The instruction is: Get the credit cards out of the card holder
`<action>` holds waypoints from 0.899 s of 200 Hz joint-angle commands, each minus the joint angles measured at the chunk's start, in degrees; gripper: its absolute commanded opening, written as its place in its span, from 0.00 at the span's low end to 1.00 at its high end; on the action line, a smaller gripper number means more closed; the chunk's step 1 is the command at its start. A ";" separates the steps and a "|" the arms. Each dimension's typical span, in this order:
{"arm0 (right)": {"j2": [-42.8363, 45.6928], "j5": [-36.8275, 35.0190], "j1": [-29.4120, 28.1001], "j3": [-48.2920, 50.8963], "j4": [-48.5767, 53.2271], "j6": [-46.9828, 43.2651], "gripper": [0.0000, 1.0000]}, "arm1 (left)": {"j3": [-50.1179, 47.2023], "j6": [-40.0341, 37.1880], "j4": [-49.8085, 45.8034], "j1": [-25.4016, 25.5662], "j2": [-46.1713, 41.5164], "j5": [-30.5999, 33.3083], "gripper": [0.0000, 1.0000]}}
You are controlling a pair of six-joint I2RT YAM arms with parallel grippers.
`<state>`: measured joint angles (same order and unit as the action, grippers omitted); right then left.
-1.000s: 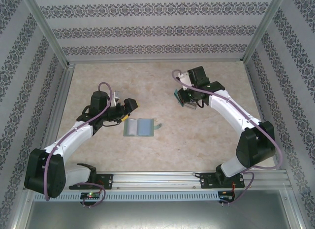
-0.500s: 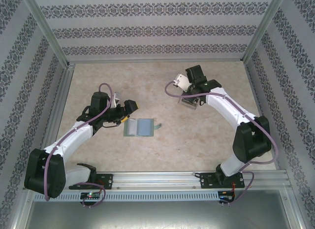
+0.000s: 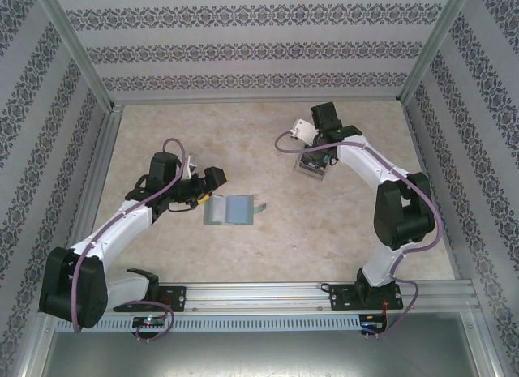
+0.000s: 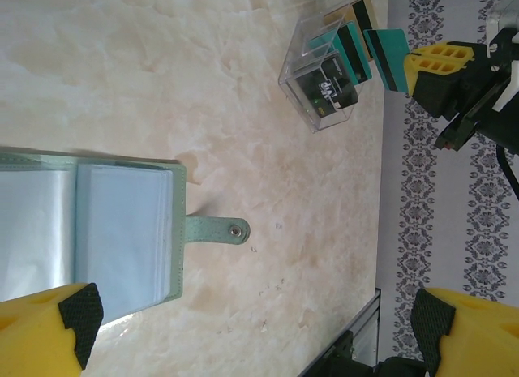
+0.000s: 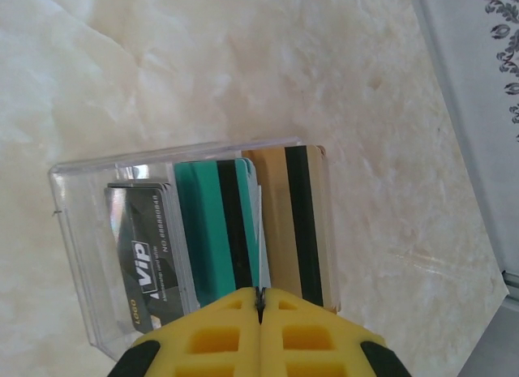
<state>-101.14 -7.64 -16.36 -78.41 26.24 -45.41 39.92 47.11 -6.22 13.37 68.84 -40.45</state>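
The grey-green card holder (image 3: pixel 229 209) lies open and flat on the table, its pale see-through pockets (image 4: pixel 122 231) up and its strap tab (image 4: pixel 215 229) pointing right. My left gripper (image 3: pixel 212 182) hovers open just left of it, nothing between its yellow fingers (image 4: pixel 40 332). My right gripper (image 5: pixel 259 300) is shut on a teal credit card (image 4: pixel 388 57), seen edge-on, over a clear plastic box (image 3: pixel 310 168). Standing in the box are a grey VIP card (image 5: pixel 150 263), a teal card (image 5: pixel 207 223) and a gold card (image 5: pixel 296 223), the last two with a dark stripe.
The marble-patterned table (image 3: pixel 186 134) is walled by patterned panels with aluminium posts (image 3: pixel 77 53). A metal rail (image 3: pixel 268 296) runs along the near edge by the arm bases. The clear box (image 4: pixel 324 77) stands at the back right, well apart from the card holder.
The right arm has folded its elbow inward and turned its wrist, keeping the teal card over the clear box. The left arm and the card holder have not moved.
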 commanded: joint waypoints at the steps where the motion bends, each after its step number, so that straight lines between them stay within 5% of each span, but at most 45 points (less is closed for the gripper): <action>1: -2.34 2.47 0.01 -2.20 -0.76 0.14 0.00 | 1.90 -1.71 -1.50 -0.53 -1.01 0.72 0.99; 95: -6.26 4.83 0.97 -3.59 -0.42 0.91 0.00 | 2.44 -1.70 -1.25 -1.22 0.51 0.90 0.99; 180: 0.59 2.48 1.08 -2.15 -1.75 1.57 0.00 | 1.91 -0.87 0.45 -1.42 1.01 0.46 0.99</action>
<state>-105.38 -5.08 -15.84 -80.90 24.82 -44.99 40.75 46.70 -6.72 12.62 69.63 -40.03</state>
